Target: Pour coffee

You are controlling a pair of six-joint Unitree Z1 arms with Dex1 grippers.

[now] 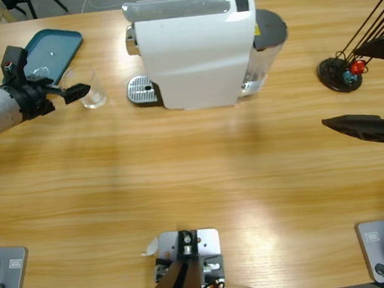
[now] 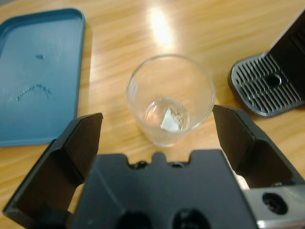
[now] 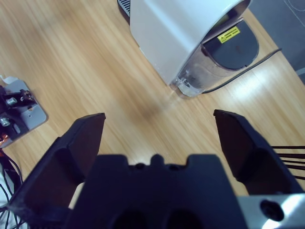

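Left wrist view: left tool (image 2: 157, 124) wide open around a clear tumbler (image 2: 170, 98), centre frame, not gripping; right tool (image 3: 159, 131) open, empty.

The left arm reaches in from the table's far-left edge, its left gripper (image 2: 157, 126) held low with jaws spread wide. The right gripper (image 1: 332, 123) enters from the right edge, jaws apart, apparently hovering above the tabletop.

A long wooden table (image 1: 195, 183) carries a coffee setup.

Just ahead of the left gripper (image 2: 157, 119) stands a clear glass (image 2: 169, 98), with a blue tray (image 2: 38, 71) beside it; a white coffee machine (image 1: 195, 48) and a black stand (image 1: 340, 74) sit farther along.
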